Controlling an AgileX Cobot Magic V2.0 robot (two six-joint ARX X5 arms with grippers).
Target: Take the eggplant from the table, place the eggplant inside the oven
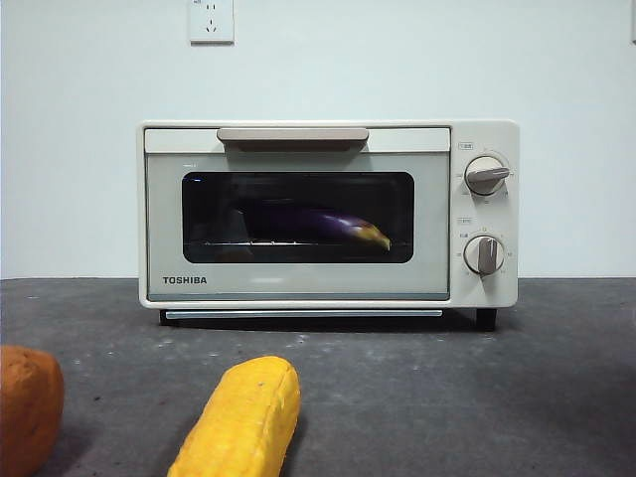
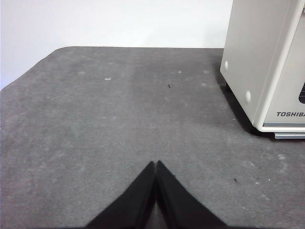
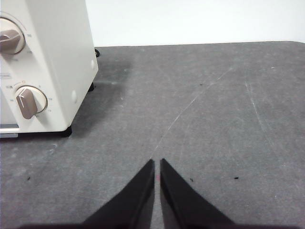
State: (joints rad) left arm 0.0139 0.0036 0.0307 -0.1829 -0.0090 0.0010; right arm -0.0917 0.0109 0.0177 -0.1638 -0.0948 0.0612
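Behind the shut oven [image 1: 298, 288] door, the eggplant [image 1: 318, 225] is lying inside; both grippers, left gripper [image 2: 156, 164] and right gripper [image 3: 157, 163], are resting pinched together, holding nothing, so the job looks finished.

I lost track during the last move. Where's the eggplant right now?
In the front view the eggplant lies on the wire rack inside the closed TOSHIBA oven, visible through the glass window, its stem end pointing toward the knob side.

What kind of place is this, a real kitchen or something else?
Probably a robot test bench, not a real kitchen: a TOSHIBA oven with the eggplant inside stands on a grey table by a plain white wall with an outlet. Two black grippers, left and right, wait beside it.
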